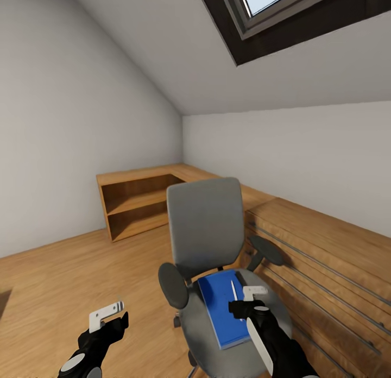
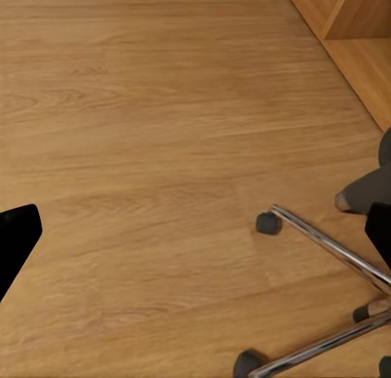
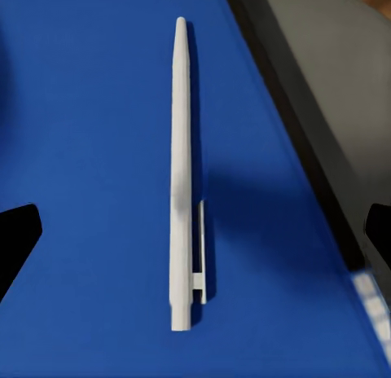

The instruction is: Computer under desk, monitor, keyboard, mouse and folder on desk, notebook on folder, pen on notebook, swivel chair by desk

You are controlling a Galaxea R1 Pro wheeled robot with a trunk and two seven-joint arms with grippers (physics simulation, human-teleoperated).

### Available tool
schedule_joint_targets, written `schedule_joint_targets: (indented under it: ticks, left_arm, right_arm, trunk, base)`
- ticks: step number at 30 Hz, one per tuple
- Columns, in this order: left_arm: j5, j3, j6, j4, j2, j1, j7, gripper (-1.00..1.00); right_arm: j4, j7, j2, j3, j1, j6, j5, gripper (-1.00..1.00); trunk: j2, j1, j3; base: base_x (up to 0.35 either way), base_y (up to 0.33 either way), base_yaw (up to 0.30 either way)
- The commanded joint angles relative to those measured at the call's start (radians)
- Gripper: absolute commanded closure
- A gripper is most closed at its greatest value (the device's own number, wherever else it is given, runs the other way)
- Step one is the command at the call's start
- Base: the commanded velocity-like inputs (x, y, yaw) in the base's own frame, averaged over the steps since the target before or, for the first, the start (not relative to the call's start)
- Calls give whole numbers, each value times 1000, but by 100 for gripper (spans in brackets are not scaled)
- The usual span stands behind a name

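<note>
The right gripper (image 1: 251, 302) is held just above the seat of the swivel chair (image 1: 205, 226), over the near right part of the folder (image 1: 220, 307); in the right wrist view its two dark fingertips (image 3: 16, 243) are seen set wide apart at either side of the pen (image 3: 181, 174), with nothing clamped between them. The pen is seen lying flat on the bright blue folder, clip side towards the folder's right edge, and untouched by the gripper. A narrow dark strip, possibly the notebook, is seen along the folder's right edge in the right wrist view, but it cannot be told for certain. The folder is laid lengthwise on the grey seat, between the two dark armrests (image 1: 172, 285). The left gripper (image 1: 111, 318) is held low at the near left, well apart from the chair, above the wooden floor (image 1: 65, 280); its fingers are seen spread apart and nothing is held. In the left wrist view the chair's chrome star base (image 2: 326, 248) and its dark casters (image 2: 266, 223) are seen resting on the floor. To the right of the chair a long wooden unit (image 1: 326, 242) is set along the wall, and at the far corner an open wooden shelf (image 1: 136, 204) is seen beneath the sloped ceiling with its skylight (image 1: 266, 3).
</note>
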Motion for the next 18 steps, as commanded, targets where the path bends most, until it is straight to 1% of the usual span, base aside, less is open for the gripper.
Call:
schedule_joint_targets:
  ticks: [1, 9, 18]
  left_arm:
    - [10, -2, 1, -2, 1, 0, 10, -100]
    - [10, -2, 1, -2, 1, 0, 10, -100]
    - [11, -2, 2, -2, 1, -1, 10, -100]
  right_arm:
    - [-1, -9, 0, 3, -1, 4, -10, -100]
    - [-1, -9, 0, 3, -1, 4, -10, -100]
    - [-1, -9, 1, 5, -1, 4, -8, -100]
  trunk:
    - [-8, 4, -4]
    - [-64, 35, -29]
    - [-64, 35, -29]
  base:
    - [0, 0, 0]
    - [0, 0, 0]
    - [0, 0, 0]
